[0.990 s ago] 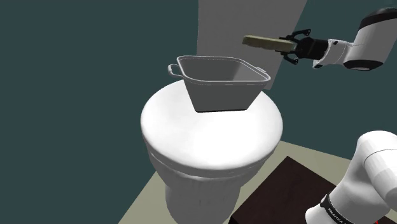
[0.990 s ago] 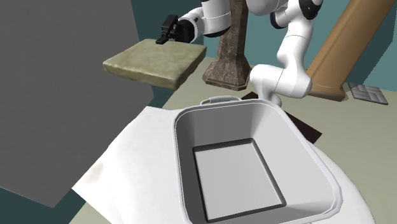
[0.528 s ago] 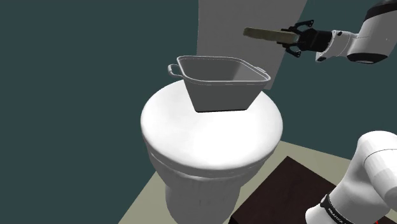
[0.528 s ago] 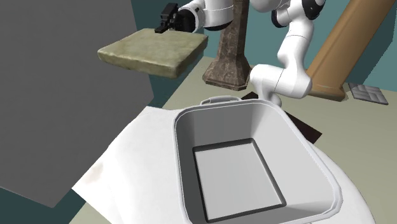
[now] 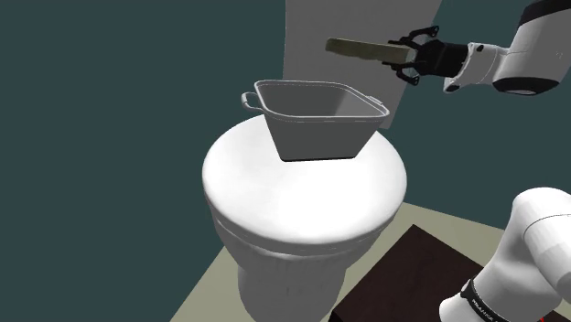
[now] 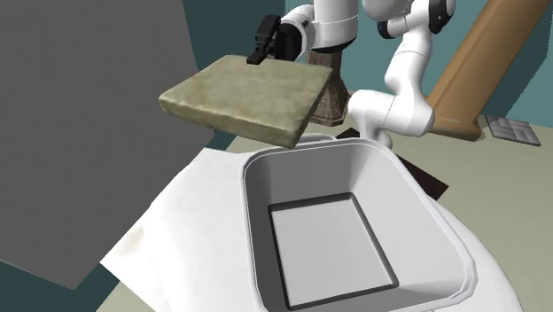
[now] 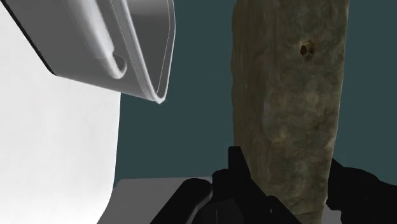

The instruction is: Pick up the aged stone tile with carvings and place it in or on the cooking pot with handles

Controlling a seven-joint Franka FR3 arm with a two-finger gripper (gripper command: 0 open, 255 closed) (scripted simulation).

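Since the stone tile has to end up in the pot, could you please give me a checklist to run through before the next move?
1. Grip: claw shut on the stone tile, clasping both of its faces in the wrist view: ok.
2. Height: tile clear above the rim of the pot in the shoulder view: ok.
3. Tile centred over the opening: not yet, it is off to the side of the pot.
4. Pot inside bare: ok.
5. Pot upright on the white round top: ok.
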